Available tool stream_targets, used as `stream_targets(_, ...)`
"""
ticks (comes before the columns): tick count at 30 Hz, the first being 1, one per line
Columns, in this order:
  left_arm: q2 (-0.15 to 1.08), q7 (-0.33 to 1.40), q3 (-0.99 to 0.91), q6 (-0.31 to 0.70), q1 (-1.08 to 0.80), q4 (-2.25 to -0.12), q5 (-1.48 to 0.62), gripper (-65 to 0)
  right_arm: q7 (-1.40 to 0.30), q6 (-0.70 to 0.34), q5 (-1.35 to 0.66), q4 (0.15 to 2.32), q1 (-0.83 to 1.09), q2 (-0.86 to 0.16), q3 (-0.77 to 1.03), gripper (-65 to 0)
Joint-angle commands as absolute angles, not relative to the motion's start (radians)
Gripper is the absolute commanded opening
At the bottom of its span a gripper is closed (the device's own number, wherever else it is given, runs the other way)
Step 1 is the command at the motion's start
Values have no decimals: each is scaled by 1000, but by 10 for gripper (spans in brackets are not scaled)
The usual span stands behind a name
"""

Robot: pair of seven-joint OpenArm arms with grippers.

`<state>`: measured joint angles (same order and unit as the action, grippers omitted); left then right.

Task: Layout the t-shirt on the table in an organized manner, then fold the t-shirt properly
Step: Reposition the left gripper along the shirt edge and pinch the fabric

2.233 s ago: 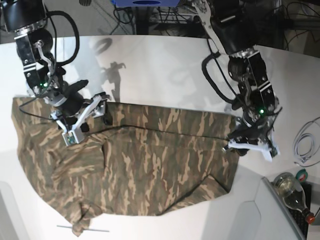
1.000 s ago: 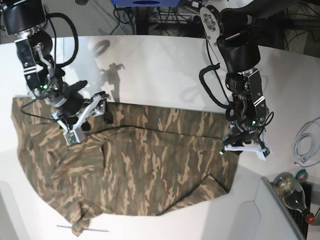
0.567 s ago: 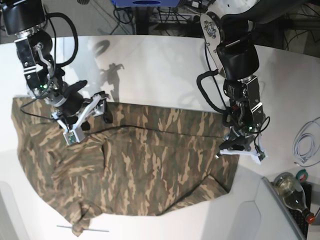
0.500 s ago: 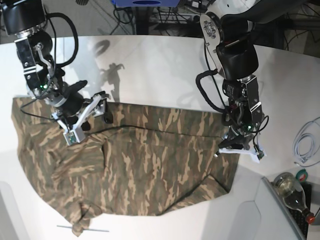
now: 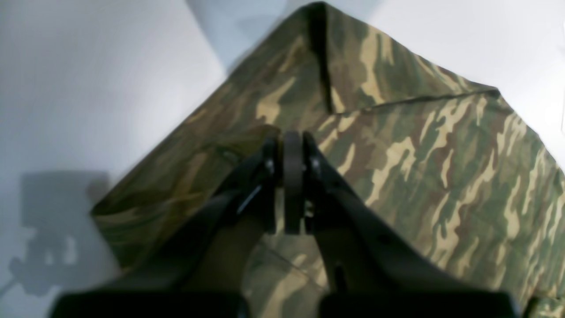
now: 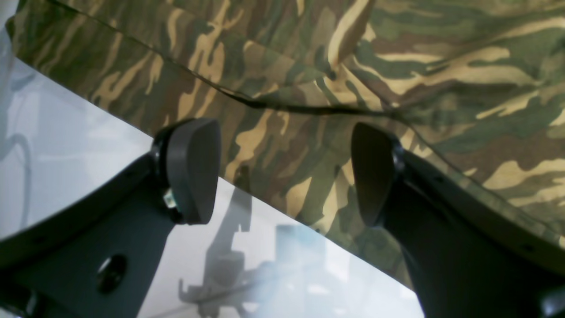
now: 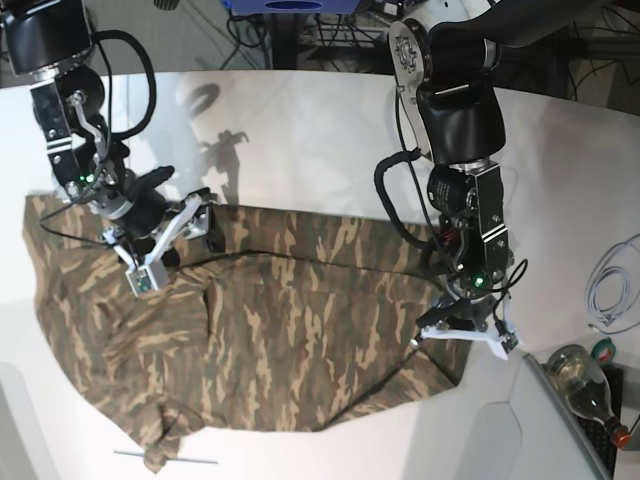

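My left claw [image 7: 462, 330] had moved down the shirt's [image 7: 270, 330] edge toward the lower right of the base view and clenched on a pinch of cloth there. My right claw [image 7: 165, 245] hung released over the upper left edge. The shirt lay rumpled across the bench [image 7: 320, 130], so spreading could begin from 1 gripped edge.

I see the t-shirt [image 7: 260, 330] in olive, brown and tan camouflage, lying on my glossy white table [image 7: 320, 140].
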<state>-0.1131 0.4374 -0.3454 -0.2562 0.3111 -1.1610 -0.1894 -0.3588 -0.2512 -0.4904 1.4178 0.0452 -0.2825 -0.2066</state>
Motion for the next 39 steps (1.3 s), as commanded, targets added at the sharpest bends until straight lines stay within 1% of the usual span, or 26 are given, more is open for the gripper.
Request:
stream_targets(1, -111, 415, -323, -263, 341, -1178, -185, -650, -334, -262, -496, 1432, 28, -292, -202, -224)
stream_targets(6, -113, 412, -291, -302, 394, -1138, -185, -650, -334, -262, -496, 1432, 25, -292, -202, -224)
stream_targets(9, -113, 404, -289, -305, 426, -1079, -180, -650, -334, -262, -496, 1432, 24, -292, -202, -224)
stream_targets(16, -110, 252, -289, -320, 446, -923, -174, -650, -334, -262, -496, 1432, 18, -292, -202, -224)
stream_targets(21, -108, 179, -289, -321, 446, -900, -174, -650, -334, -262, -495, 1432, 18, -294, -202, -224)
stream_targets(25, -108, 171, -288, -321, 460, -891, -174, -650, -334, -262, -495, 1432, 18, -294, -202, -224)
stream_targets(27, -108, 171, -288, -321, 479, -834, -170, -650, -334, -262, -495, 1432, 18, -294, -202, -224)
stream_targets(31, -108, 171, -288, -321, 521, -716, -93, -650, -334, -262, -495, 1432, 18, -294, -202, -224)
stream_targets(34, -110, 171, -288, -321, 512, -728, -87, -650, -334, -262, -495, 1432, 19, -294, -202, -224)
stream_targets(35, -110, 171, -288, -321, 512, -737, -85, -645, -334, -262, -495, 1432, 19, -294, -202, -224)
stream_targets(37, -110, 171, -291, -321, 510, -748, -85, -566, -334, -262, -495, 1432, 21, -294, -202, -224)
stream_targets(39, -107, 177, -289, -321, 510, -750, -85, -502, -334, -262, -495, 1432, 22, -294, -202, -224)
